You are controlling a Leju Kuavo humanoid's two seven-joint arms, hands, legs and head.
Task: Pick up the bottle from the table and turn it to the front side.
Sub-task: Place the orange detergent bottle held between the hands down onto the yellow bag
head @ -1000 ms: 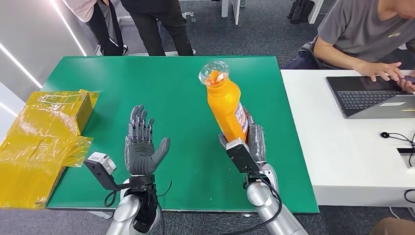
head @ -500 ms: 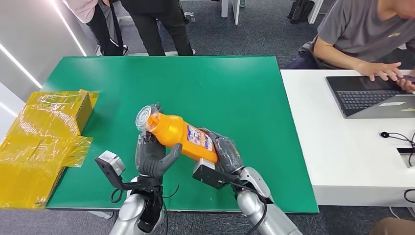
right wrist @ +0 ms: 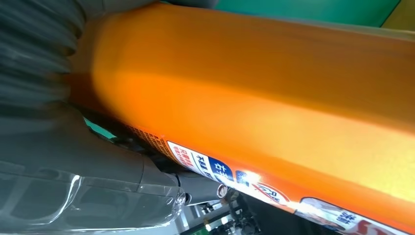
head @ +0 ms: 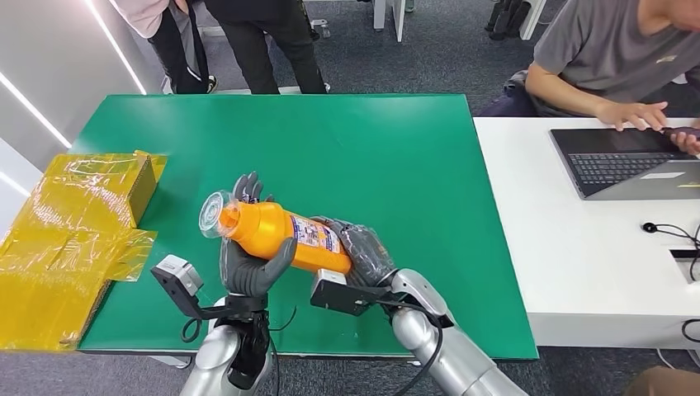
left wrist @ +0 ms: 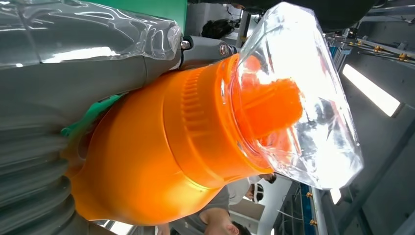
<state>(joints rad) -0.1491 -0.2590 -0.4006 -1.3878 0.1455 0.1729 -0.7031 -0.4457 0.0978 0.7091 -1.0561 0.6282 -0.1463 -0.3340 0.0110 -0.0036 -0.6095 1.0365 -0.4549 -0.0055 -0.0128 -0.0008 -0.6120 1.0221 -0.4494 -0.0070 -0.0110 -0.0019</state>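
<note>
Orange bottle [head: 281, 235] is off the green worktop [head: 330, 148], held on its side above the near edge, clear cap [head: 213, 221] pointing to the robot's left, base end toward the right. Right hand [head: 363, 252] is wrapped round the base half of the bottle, fingers clamped on it; printed label [head: 314, 234] sits just beside that hand, facing up. Left hand [head: 248, 260] cups the neck end from below, thumb up against the near side of the bottle, fingertips [head: 248, 186] sticking up behind the cap; it is open and only supports the bottle, so just the right hand grips it. Left wrist view: orange shoulder and ribbed collar of the bottle [left wrist: 161, 147] pressed against the grey hand [left wrist: 58, 98], clear cap [left wrist: 298, 98] with orange nozzle inside. Right wrist view: orange bottle body [right wrist: 254, 83] close up, blurred, label strip [right wrist: 244, 178] along one edge, grey hand [right wrist: 63, 147] tight against it. Yellow-taped box [head: 74, 231] at the robot's left edge of the worktop, well apart from the bottle. White desk [head: 594, 239] to the right with a laptop [head: 627, 161]; a seated person [head: 611, 58] has hands on it. Two people standing beyond the far edge [head: 248, 41].
</note>
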